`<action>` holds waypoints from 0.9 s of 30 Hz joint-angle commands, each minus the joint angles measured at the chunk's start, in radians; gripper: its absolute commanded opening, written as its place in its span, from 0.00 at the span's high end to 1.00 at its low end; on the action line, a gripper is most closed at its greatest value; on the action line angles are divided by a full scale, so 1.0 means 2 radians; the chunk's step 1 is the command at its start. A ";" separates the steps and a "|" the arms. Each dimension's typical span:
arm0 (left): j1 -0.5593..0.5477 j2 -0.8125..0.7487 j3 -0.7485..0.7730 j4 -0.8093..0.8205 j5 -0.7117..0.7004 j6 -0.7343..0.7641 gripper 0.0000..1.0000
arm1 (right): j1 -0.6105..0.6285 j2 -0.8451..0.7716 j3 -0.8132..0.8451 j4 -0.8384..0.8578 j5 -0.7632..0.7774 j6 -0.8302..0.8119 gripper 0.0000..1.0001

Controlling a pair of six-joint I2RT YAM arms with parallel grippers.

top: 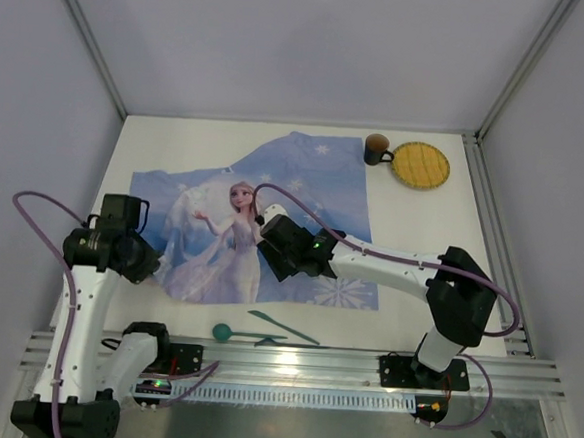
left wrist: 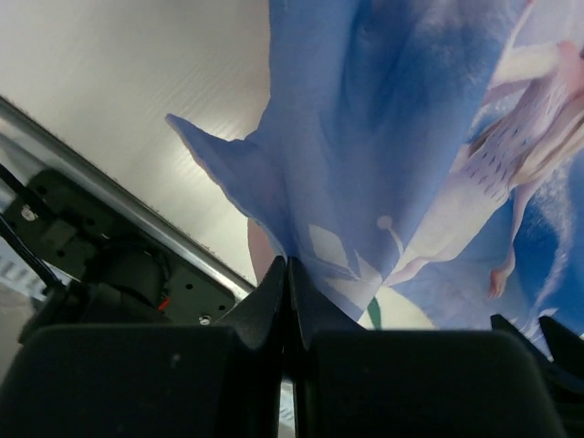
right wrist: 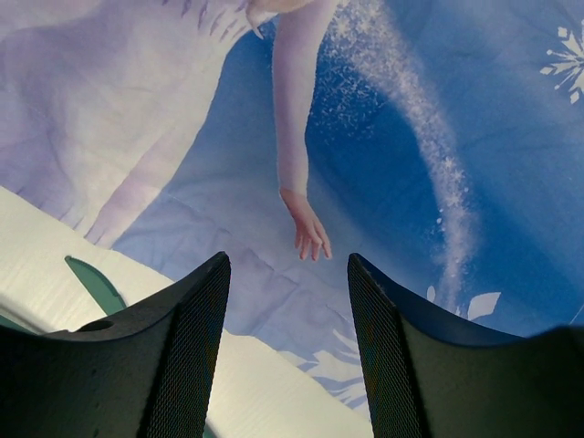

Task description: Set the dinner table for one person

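The dinner table (top: 422, 228) is a white top with a blue printed cloth (top: 304, 195) spread over its middle. My left gripper (top: 151, 267) is shut on the cloth's lower left edge. In the left wrist view the cloth (left wrist: 365, 137) rises in a bunched fold into the closed gripper (left wrist: 290, 266). My right gripper (top: 271, 226) hovers over the cloth's centre. Its fingers (right wrist: 196, 319) stand open above the cloth (right wrist: 383, 164) with nothing between them, the gripper (right wrist: 287, 274) lying back from the near hem.
A brown cup (top: 377, 148) and a yellow round plate (top: 420, 165) sit at the far right. A green spoon (top: 222, 331) and two slim green utensils (top: 284, 327) lie near the front rail (top: 312, 359). One green utensil (right wrist: 96, 283) shows in the right wrist view.
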 commanded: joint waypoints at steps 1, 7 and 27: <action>0.000 -0.056 -0.034 -0.163 -0.026 -0.118 1.00 | -0.003 0.000 0.024 0.022 -0.008 -0.011 0.41; 0.000 -0.120 -0.040 -0.162 -0.092 -0.219 1.00 | -0.003 -0.006 0.010 0.024 -0.014 -0.014 0.41; 0.000 0.006 -0.013 -0.113 -0.217 -0.167 0.35 | -0.006 -0.053 -0.064 0.026 -0.019 -0.009 0.41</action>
